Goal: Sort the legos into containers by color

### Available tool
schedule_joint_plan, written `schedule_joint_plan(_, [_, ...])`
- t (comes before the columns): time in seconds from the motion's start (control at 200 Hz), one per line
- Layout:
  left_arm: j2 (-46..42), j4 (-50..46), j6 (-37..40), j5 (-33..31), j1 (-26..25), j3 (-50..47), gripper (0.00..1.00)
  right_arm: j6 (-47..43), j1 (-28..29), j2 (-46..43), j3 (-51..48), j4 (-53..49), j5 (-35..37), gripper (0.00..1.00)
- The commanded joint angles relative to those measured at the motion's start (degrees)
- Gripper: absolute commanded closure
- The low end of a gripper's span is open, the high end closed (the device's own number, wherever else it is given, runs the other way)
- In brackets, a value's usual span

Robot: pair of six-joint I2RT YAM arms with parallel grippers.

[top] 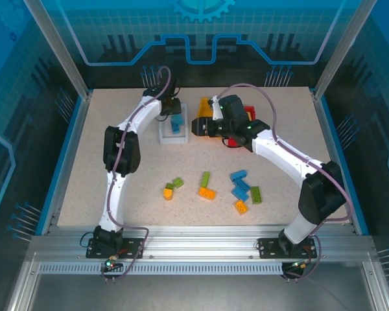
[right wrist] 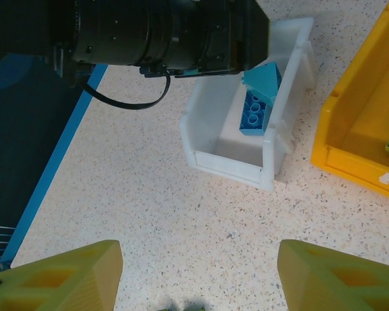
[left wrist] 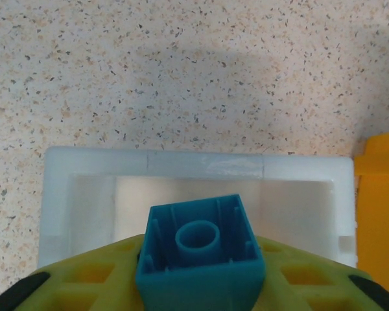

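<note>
The small blue plastic studded brick (left wrist: 200,259) sits between my left gripper (top: 172,110) fingers, hollow underside toward the camera, above the white open plastic bin (left wrist: 194,162). I can't tell whether the fingers pinch it or are slack. It looks light, rigid and slick, so I judge its flat side walls the best place to hold. Another blue brick (right wrist: 253,113) lies in that bin. The left arm reaches far forward, wrist pointing down. My right gripper (right wrist: 198,272) hangs wide and empty over bare table, beside the yellow plastic bin (right wrist: 350,123).
</note>
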Motion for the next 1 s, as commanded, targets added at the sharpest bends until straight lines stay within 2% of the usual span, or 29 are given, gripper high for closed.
schedule_joint_plan(0.0, [0.35, -1.67, 0.62, -0.13, 0.39, 2.19, 0.5, 0.31, -0.39, 0.18, 1.19, 0.97, -1.06, 0.33])
schedule_joint_plan(0.11, [-1.37, -1.71, 0.42, 0.24, 0.23, 1.15, 0.45, 0.1, -0.39, 0.14, 1.18, 0.88, -1.42, 0.33])
schedule_joint_plan(0.24, [-5.01, -1.16, 0.61, 0.38, -0.7, -0.22, 0.49, -0.42, -0.41, -1.57, 0.13, 0.24, -0.15, 0.33])
schedule_joint_plan(0.38, [-10.86, -0.09, -0.23, 0.37, -2.12, -2.22, 0.54, -0.37, -0.49, -5.99, -3.48, -1.36, 4.87, 0.38])
schedule_joint_plan(0.47, [-16.49, 1.38, -1.57, 0.54, -3.29, -6.22, 0.54, 1.36, -0.39, -9.64, -6.69, -5.2, 11.94, 0.4])
schedule_joint_plan(0.595, [-25.27, 3.42, -2.39, 2.91, -5.79, -15.18, 0.52, 7.19, -0.8, -13.89, -10.4, -17.31, 22.9, 0.4])
schedule_joint_plan(0.71, [-34.47, 6.87, -4.18, 7.33, -9.73, -27.35, 0.5, 11.01, -2.47, -17.75, -15.81, -27.43, 26.26, 0.4])
schedule_joint_plan(0.83, [-44.08, 12.15, -8.24, 10.75, -16.26, -41.42, 0.49, 14.03, -5.55, -23.19, -23.02, -34.5, 25.27, 0.38])
schedule_joint_plan(0.995, [-53.43, 19.82, -17.13, 10.89, -26.81, -57.46, 0.49, 16.6, -7.07, -28.39, -30.7, -39.48, 21.85, 0.36])
